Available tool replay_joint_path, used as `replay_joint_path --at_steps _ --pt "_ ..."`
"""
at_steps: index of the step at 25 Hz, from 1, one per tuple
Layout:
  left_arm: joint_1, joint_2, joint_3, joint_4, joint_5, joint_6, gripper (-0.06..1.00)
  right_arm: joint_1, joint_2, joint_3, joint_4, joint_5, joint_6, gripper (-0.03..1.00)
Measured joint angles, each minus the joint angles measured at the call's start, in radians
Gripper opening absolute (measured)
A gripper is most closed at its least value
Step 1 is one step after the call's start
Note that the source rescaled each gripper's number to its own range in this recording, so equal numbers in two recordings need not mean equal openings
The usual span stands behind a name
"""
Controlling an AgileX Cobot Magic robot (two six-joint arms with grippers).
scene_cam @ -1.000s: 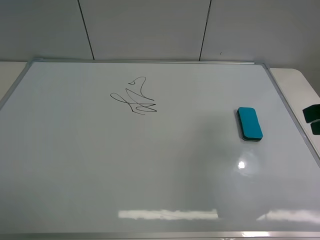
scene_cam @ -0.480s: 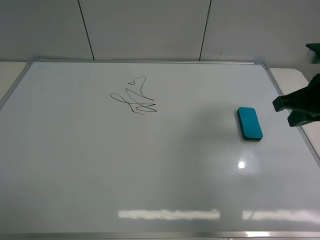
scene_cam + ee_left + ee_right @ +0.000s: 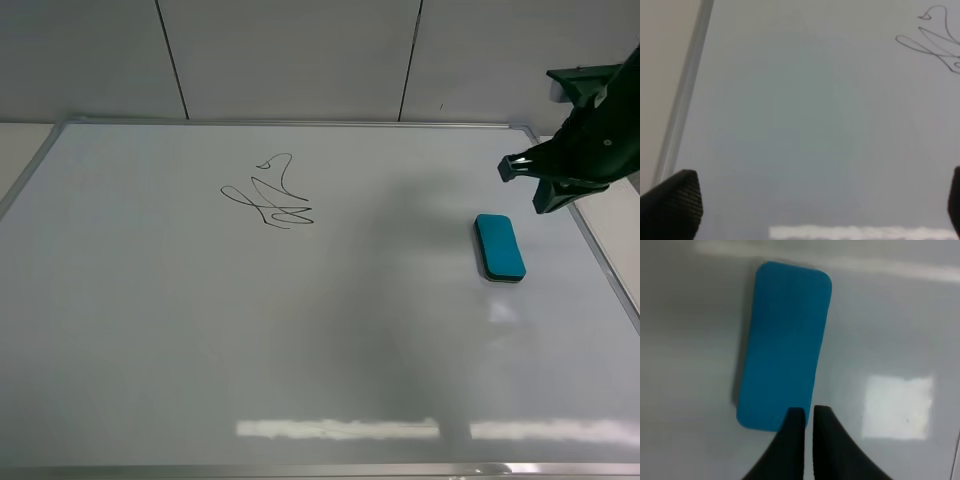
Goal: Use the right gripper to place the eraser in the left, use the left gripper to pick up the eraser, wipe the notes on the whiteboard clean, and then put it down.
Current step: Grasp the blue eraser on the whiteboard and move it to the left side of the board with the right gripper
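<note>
Pale grey panelled wall (image 3: 290, 60) across the back, split by two thin dark seams (image 3: 172, 60). Cream tabletop (image 3: 15, 140) showing at far left corner and right side.

The whiteboard (image 3: 300, 340) is glossy and smooth, mirroring bright patches of light, and is edged by a thin silver metal frame (image 3: 300, 123). The eraser (image 3: 499, 246) has a matt teal top, plastic by the look. The left gripper (image 3: 815, 207) has finely ribbed black pads (image 3: 675, 202). The right gripper (image 3: 808, 412) looks smooth, matt black.
</note>
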Motion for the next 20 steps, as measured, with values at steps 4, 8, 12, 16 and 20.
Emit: replay_joint_path --at_steps 4,8,12,16,20 --pt "0.000 0.000 0.000 0.000 0.000 0.000 1.00 0.000 0.083 -0.010 -0.001 -0.060 0.000 0.00" --pt "0.000 0.000 0.000 0.000 0.000 0.000 1.00 0.000 0.156 -0.012 -0.001 -0.107 0.000 0.00" --pt "0.000 0.000 0.000 0.000 0.000 0.000 1.00 0.002 0.233 -0.012 0.001 -0.153 0.000 0.00" --pt "0.000 0.000 0.000 0.000 0.000 0.000 1.00 0.004 0.259 -0.012 0.002 -0.176 -0.001 0.00" --pt "0.000 0.000 0.000 0.000 0.000 0.000 1.00 0.004 0.265 -0.012 0.002 -0.181 -0.003 0.00"
